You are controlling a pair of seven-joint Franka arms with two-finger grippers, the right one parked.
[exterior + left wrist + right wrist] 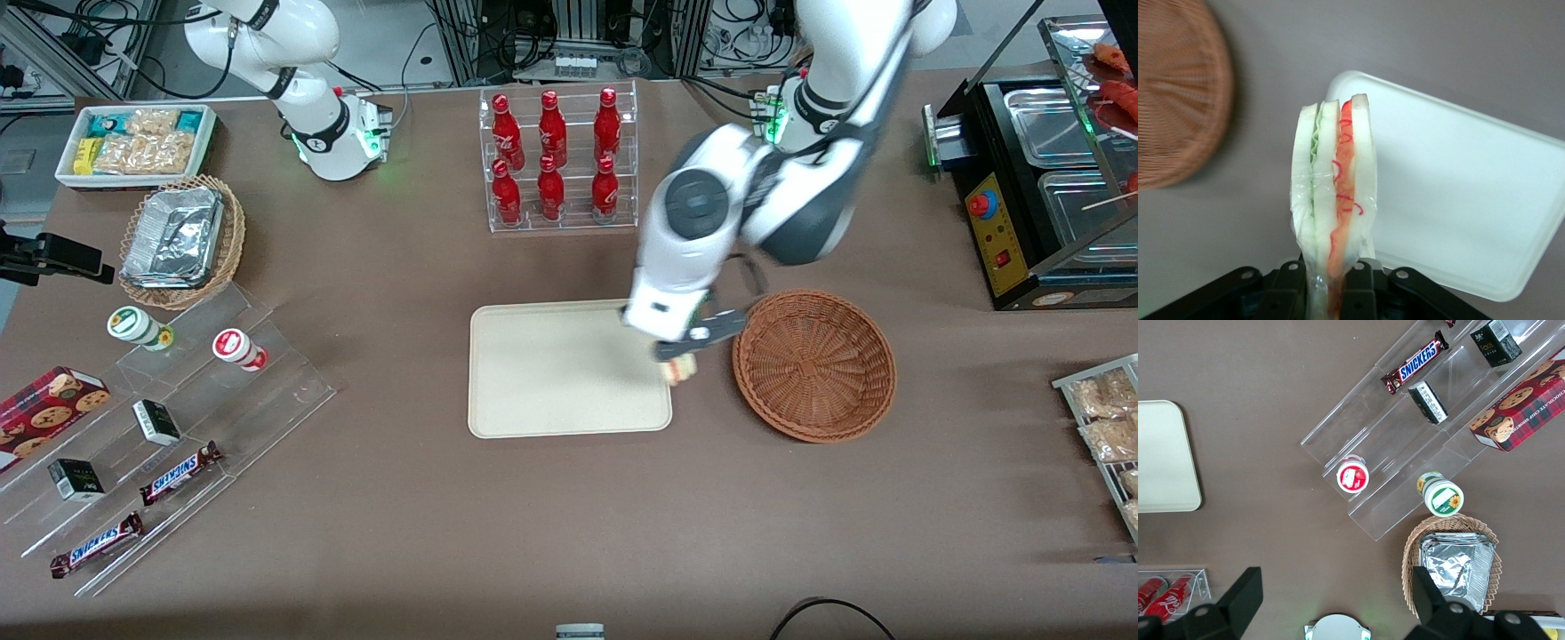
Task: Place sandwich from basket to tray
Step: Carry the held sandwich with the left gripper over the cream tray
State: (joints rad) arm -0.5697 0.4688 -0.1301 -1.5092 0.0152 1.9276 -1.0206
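Brown tabletop with one tray (551, 369), two baskets (814, 364), one sandwich (1333, 200) pinched in the claw (683, 352) above the tray's edge.

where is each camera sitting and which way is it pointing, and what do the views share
Front view: high above the table, facing the robots; shows both arms, the pincer shut on the sandwich over the tray edge nearest the basket.
Left wrist view: on the working arm, looking along the pincer at the held sandwich, tray and basket.
Right wrist view: on the parked arm, looking down at the snack shelves and a tray corner; its own fingers show.
Shared: the tray appears in all three.
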